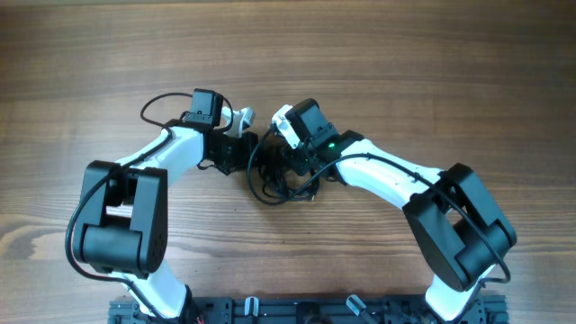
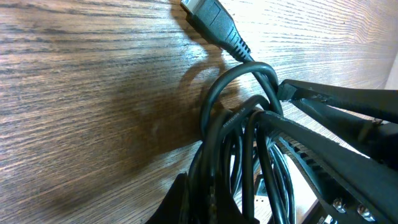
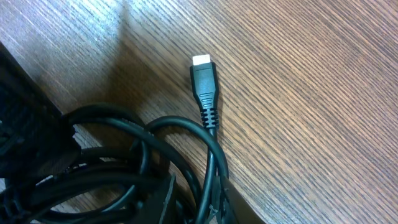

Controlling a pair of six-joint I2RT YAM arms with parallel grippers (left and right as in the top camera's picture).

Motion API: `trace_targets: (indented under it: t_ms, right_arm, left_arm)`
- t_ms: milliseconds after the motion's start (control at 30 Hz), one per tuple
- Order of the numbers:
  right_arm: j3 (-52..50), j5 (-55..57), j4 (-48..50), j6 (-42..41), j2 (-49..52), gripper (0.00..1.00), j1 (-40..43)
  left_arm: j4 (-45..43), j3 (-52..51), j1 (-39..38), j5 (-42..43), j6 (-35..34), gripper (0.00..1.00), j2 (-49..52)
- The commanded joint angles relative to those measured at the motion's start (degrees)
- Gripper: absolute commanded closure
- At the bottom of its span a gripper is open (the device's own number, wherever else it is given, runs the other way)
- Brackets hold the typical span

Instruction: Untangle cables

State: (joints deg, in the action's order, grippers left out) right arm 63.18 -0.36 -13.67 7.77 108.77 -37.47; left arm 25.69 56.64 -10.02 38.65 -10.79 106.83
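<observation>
Now | L hand (image 1: 239,155) clamped on cables (image 1: 270,184) | R hand (image 1: 293,166) grip: can't tell | plug (image 3: 203,78) lying on table (image 3: 311,93)

Overhead: cables (image 1: 268,187) were mostly buried under left gripper (image 1: 236,148) and right gripper (image 1: 292,160); strands too small to separate. Right gripper's jaws were hidden there, and right wrist view caught cable loops at its left and bottom edges, but grip unreadable. Left wrist view: plug (image 2: 214,22) tip was clipped by top edge, bundle ran off bottom.
</observation>
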Motion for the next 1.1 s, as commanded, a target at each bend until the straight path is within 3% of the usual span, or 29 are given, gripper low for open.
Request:
trace_targets:
  t_ms: [0, 133, 167, 233, 400, 533, 567, 600, 700, 833, 1067]
  right_arm:
    - [-0.02, 0.7, -1.81, 1.07, 2.47, 0.82, -0.07]
    - [0.0, 0.74, -2.49, -0.33, 2.45, 0.84, -0.07]
    - [0.0, 0.74, -2.47, -0.46, 2.45, 0.92, -0.07]
    - [0.17, 0.74, -3.37, -0.5, 2.38, 0.96, -0.07]
    - [7.28, 0.07, -20.9, -9.7, -1.75, 0.96, 1.46]
    - [8.17, -13.22, -28.24, -15.96, -3.67, 0.96, 5.03]
    - [8.15, -13.94, -27.36, -16.72, -3.56, 0.67, 5.73]
    - [8.15, -13.94, -26.36, -16.7, -3.56, 0.6, 5.73]
    - [7.96, -14.62, -22.58, -17.14, -3.15, 0.62, 5.38]
    - [7.48, -12.83, -17.75, -20.44, -1.6, 0.72, 5.07]
    - [7.21, -11.74, -16.76, -21.49, 2.67, 0.73, 4.42]
  left_arm:
    - [0.61, -0.22, -0.2, -3.61, 1.33, 0.96, 0.55]
    - [0.66, -0.22, -0.2, -3.63, 1.33, 0.96, 0.52]
    - [0.66, -0.22, -0.2, -3.63, 1.33, 0.96, 0.52]
    - [0.63, -0.22, -0.2, -3.63, 1.33, 0.96, 0.55]
    - [0.37, -0.22, -0.2, -3.63, 1.29, 0.96, 0.55]
    - [-0.17, -0.22, -0.2, -3.85, -0.28, 0.96, 0.55]
    - [-0.22, -0.22, -0.2, -3.82, -0.28, 0.96, 0.55]
    - [-0.24, -0.22, -0.2, -3.82, -0.39, 0.96, 0.55]
    - [-0.24, -0.22, -0.22, -3.8, -0.37, 0.96, 0.55]
    - [-0.2, -0.22, -0.22, -3.74, -0.39, 0.96, 0.55]
    - [-0.2, -0.22, -0.22, -3.58, -0.39, 0.96, 0.55]
